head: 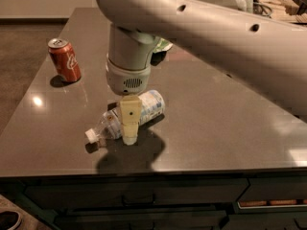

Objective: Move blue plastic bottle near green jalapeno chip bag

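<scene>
The blue plastic bottle (151, 105) lies on its side on the grey table (220, 114) near the front edge, with its white cap (91, 135) pointing to the front left. My gripper (129, 123) points down at a slight tilt over the bottle's middle, its tan part crossing in front of the label and reaching almost to the table. The green jalapeno chip bag (164, 45) shows only as a small light-green sliver behind my arm, farther back on the table.
A red soda can (64, 60) stands upright at the table's left side. My large white arm (216, 32) spans the upper right of the view. Cluttered items (268, 4) sit beyond the table's far right corner. Drawers run below the front edge.
</scene>
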